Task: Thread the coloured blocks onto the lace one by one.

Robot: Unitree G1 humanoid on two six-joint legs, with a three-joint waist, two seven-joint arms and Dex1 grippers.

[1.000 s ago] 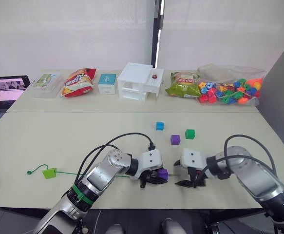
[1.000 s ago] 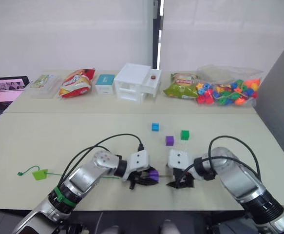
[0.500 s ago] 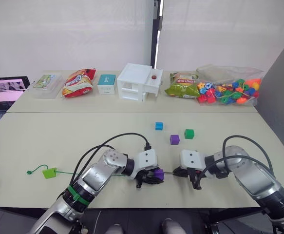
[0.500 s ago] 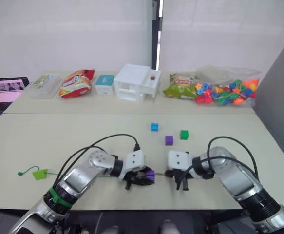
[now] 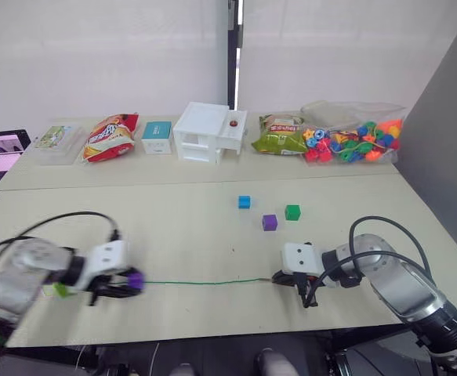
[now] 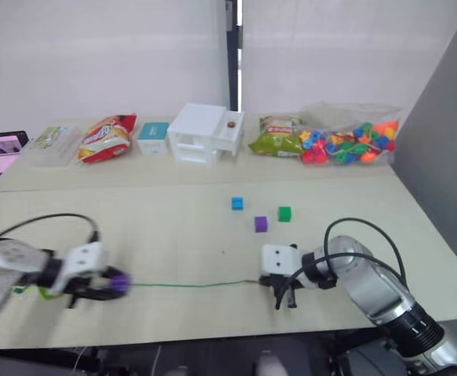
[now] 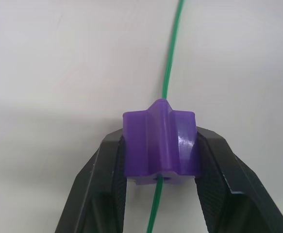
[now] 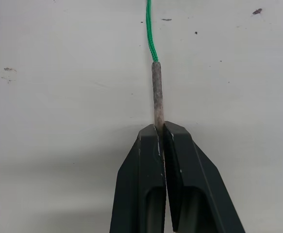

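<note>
We hold the lace stretched between both claws, a purple block already on it.

Our left claw (image 7: 160, 160) pinches the purple block (image 7: 159, 147) with the green lace (image 5: 204, 282) running through its hole, at the bench's (image 5: 173, 227) left front. Our right claw (image 8: 160, 141) is pressed together on the lace's silvery tip (image 8: 157, 90), well to the right. The cord lies straight along the bench between them. Beyond it sit a blue block (image 5: 244, 202), another purple block (image 5: 270, 222) and a dark green block (image 5: 292, 212), close together.
</note>
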